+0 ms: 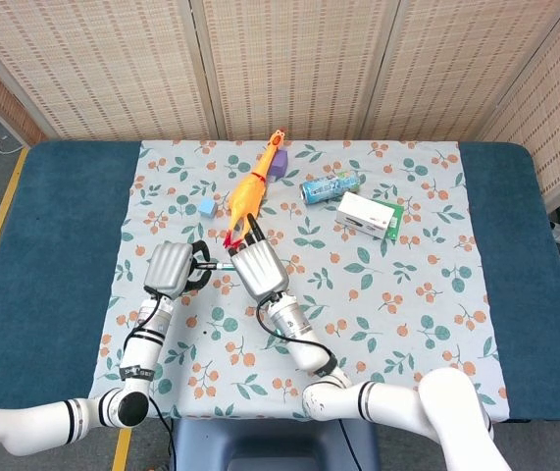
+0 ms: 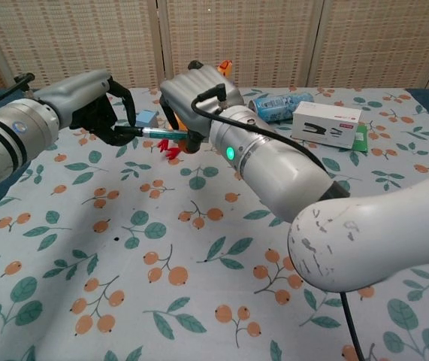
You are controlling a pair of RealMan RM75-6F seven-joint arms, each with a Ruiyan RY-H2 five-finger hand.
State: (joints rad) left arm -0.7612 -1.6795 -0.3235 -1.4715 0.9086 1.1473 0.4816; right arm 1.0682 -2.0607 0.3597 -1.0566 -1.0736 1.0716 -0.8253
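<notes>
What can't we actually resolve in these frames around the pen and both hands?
- Pen: the ends are hidden inside the fingers in the chest view; in the head view only a sliver shows.
- Right hand: its back hides the fingers' contact with the pen in both views.
- Left hand: palm side faces away.
- Box print: too small.
- Rubber chicken: mostly behind the right hand in the chest view.

Both arms white with black joint bands; silver-backed hands, left hand point(image 2: 98, 101), right hand point(image 2: 199, 94), black fingers, black cable, green LED.

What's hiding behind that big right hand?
Behind the right hand lies an orange rubber chicken; its red feet peek out below, and the hand covers its lower body.
</notes>
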